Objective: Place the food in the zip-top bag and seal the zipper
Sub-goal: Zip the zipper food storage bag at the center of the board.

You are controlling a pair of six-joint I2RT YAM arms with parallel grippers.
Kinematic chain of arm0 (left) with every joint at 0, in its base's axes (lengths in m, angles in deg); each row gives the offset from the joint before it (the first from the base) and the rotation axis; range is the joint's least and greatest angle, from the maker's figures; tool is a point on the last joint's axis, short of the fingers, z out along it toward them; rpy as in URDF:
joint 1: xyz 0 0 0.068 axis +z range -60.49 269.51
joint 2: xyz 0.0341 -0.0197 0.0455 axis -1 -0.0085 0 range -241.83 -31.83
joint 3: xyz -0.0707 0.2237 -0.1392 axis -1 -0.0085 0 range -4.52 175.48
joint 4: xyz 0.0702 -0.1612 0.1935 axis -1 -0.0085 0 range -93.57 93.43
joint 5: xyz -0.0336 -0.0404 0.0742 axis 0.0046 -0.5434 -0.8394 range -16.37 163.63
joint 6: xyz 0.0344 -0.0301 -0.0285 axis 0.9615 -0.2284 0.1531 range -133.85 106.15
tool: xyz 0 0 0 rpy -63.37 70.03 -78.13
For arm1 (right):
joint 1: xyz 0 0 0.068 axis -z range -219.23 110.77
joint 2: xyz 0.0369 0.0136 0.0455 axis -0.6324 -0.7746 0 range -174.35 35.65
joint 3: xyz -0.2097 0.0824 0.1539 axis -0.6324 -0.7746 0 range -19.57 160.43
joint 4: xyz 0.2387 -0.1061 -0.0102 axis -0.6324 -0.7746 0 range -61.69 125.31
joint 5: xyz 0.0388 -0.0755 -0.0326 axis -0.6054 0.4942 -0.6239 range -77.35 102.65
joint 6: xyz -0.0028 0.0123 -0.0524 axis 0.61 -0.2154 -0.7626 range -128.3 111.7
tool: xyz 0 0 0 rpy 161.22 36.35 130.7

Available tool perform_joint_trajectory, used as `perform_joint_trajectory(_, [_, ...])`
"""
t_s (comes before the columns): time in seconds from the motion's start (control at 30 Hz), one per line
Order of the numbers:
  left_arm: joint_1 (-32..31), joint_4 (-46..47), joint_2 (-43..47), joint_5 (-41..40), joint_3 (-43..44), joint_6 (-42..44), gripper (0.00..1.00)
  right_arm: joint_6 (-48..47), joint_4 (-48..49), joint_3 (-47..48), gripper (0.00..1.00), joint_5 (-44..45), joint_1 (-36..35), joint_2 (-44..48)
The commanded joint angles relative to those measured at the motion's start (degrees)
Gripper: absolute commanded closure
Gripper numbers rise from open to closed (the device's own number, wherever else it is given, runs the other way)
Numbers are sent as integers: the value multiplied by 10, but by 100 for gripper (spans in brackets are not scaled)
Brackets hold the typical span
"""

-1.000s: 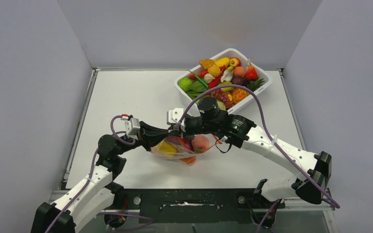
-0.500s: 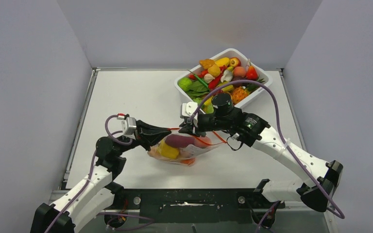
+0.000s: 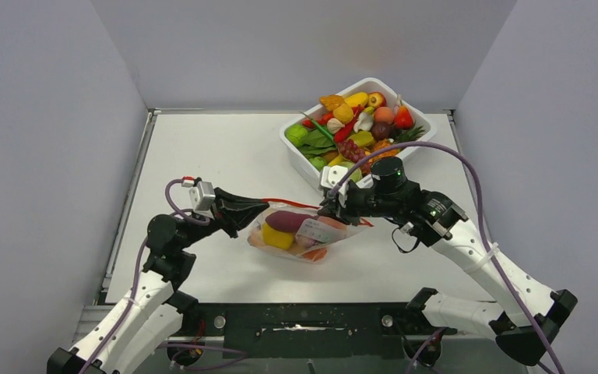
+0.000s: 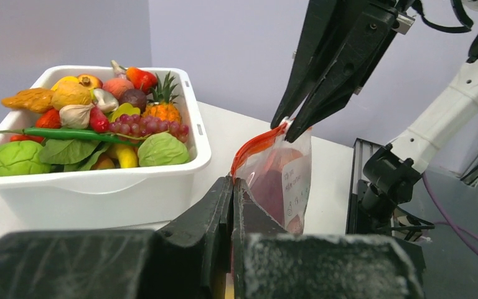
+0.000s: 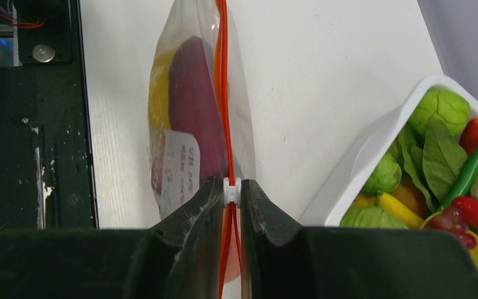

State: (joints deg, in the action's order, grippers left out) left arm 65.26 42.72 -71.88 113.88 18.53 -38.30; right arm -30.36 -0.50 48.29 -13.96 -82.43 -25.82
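Left gripper [image 3: 258,209] clamped shut on zip-top bag [image 3: 335,234] corner; right gripper [image 3: 329,209] pinched zipper's [image 5: 224,93] white slider [image 5: 231,189]; label [image 3: 317,229] partly hid food [image 3: 283,221].

The white table [image 3: 226,156] carries 1 white tub [image 3: 298,157] of toy food [image 3: 354,125] at its far right.

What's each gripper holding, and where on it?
Both hold the zip-top bag: left gripper pinches one end of the zipper, right gripper clamps the white slider farther along it.
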Motion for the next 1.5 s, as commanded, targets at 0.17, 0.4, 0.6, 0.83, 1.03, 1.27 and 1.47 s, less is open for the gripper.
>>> perform_joint_trajectory(0.17, [30,-167,28,-25,79,94,100,-4,-114,-13,100,61,47,80])
perform_joint_trajectory(0.4, [48,-201,37,-38,82,101,100,-13,-174,9,100,110,54,105])
perform_joint_trajectory(0.6, [63,-278,31,-48,109,146,100,-17,-237,33,100,153,56,129])
perform_joint_trajectory(0.83, [86,-288,29,-42,106,140,100,-16,-271,41,100,162,55,157])
perform_joint_trajectory(1.03, [90,-273,39,-46,106,125,100,-2,-226,24,100,111,55,143])
perform_joint_trajectory(1.27, [90,-337,76,-148,151,160,100,77,-41,-13,100,-104,53,103])
perform_joint_trajectory(1.47, [90,-402,130,-311,191,218,100,240,183,-111,100,-187,25,87])
